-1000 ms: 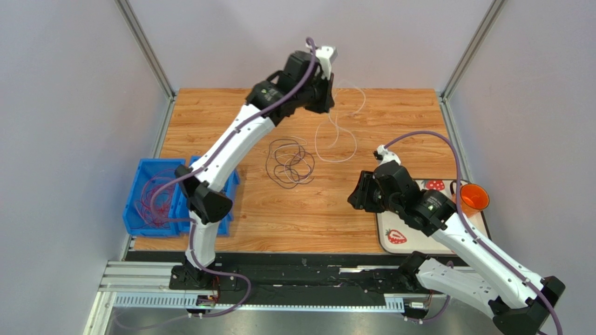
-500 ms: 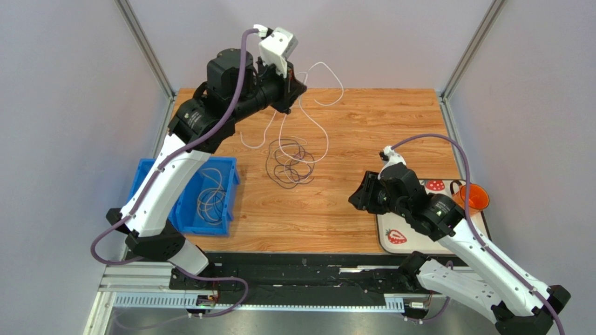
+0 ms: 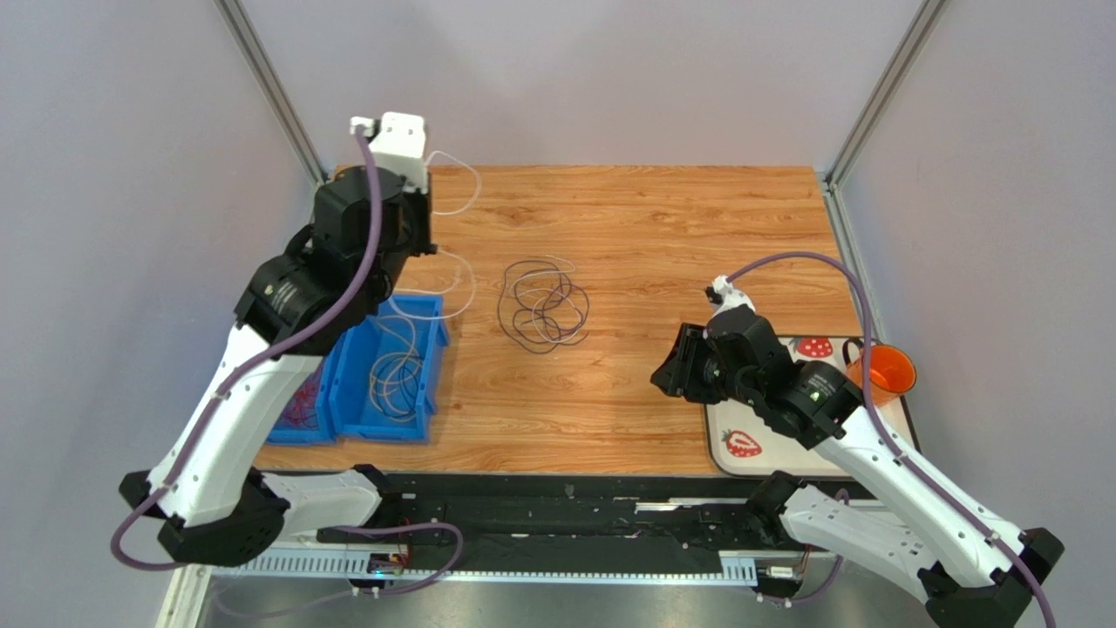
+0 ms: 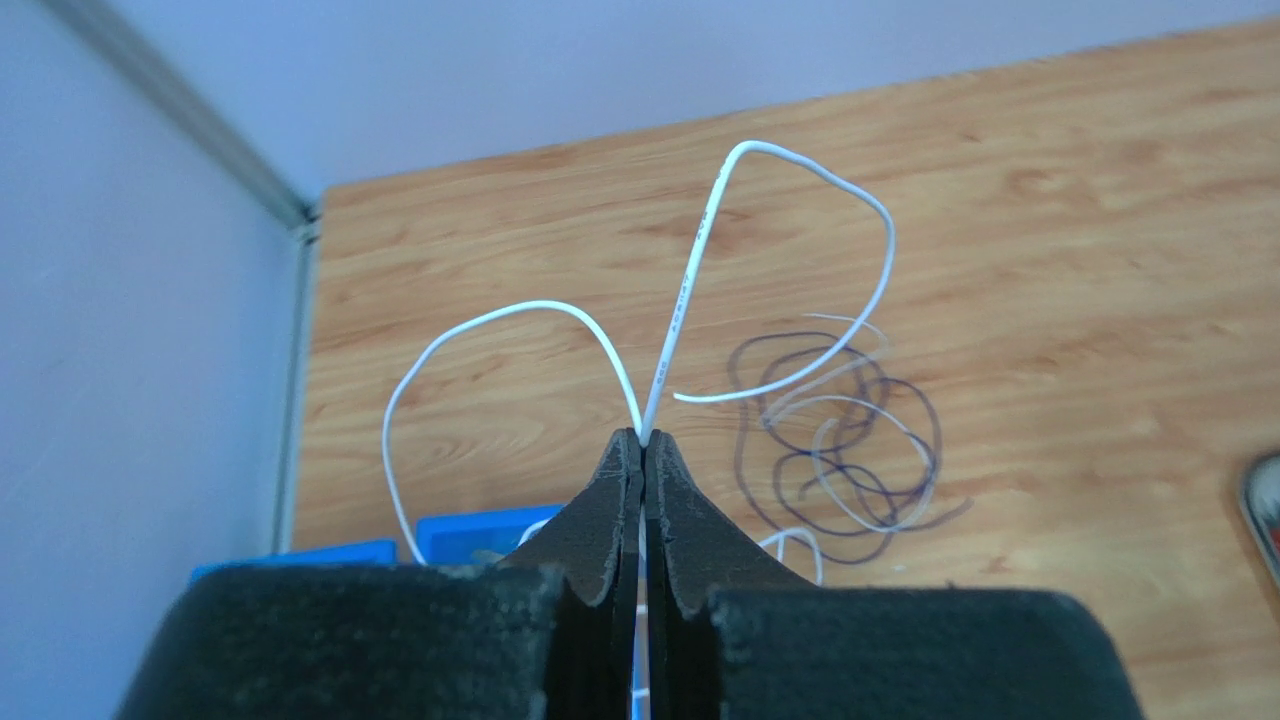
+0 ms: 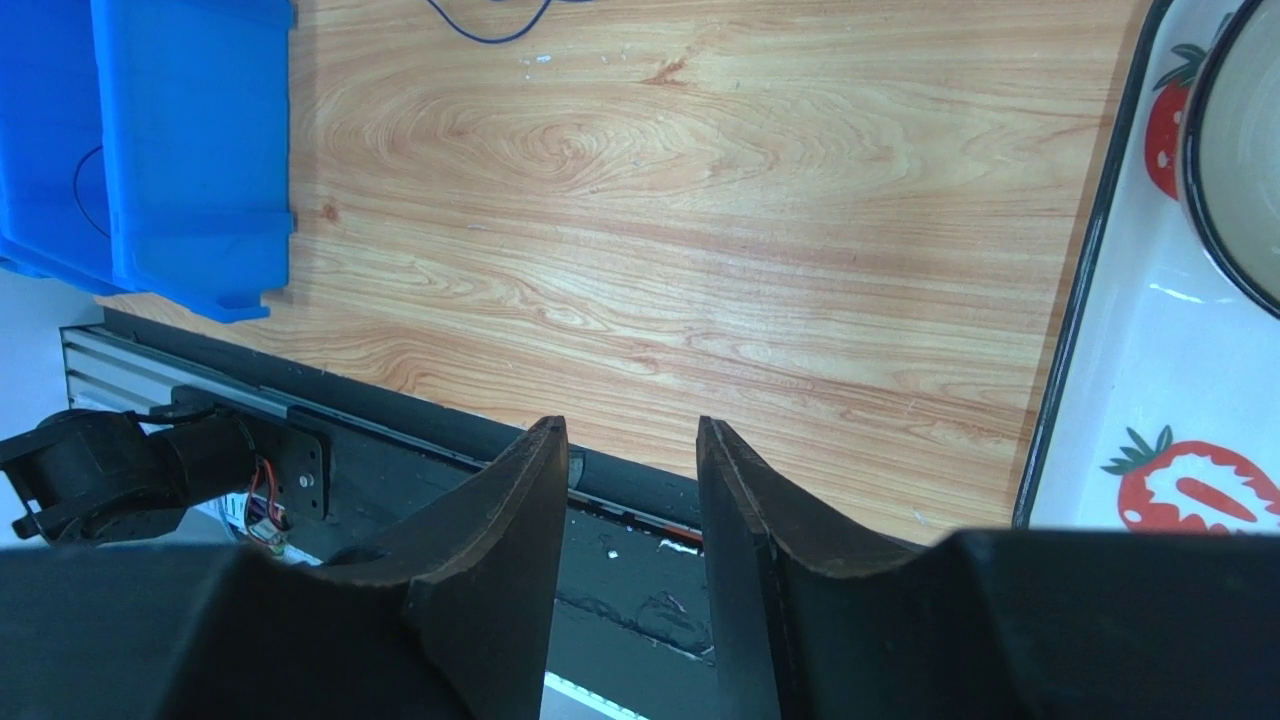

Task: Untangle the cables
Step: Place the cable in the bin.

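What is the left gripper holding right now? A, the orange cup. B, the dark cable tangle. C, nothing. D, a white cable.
D: the left wrist view shows the left gripper shut on the white cable, whose loops rise from its tips.

We see a pale wood-grain counter [image 3: 655,223] with a plank pattern. Near its middle, a little to the left, lies a loose tangle of thin dark grey cable [image 3: 542,304], flat on the wood, with a paler wire looped among its strands. A blue plastic bin [image 3: 393,427] sits at the counter's near left corner, well apart from the tangle. A white strawberry-printed tray [image 3: 740,445] lies at the near right edge.
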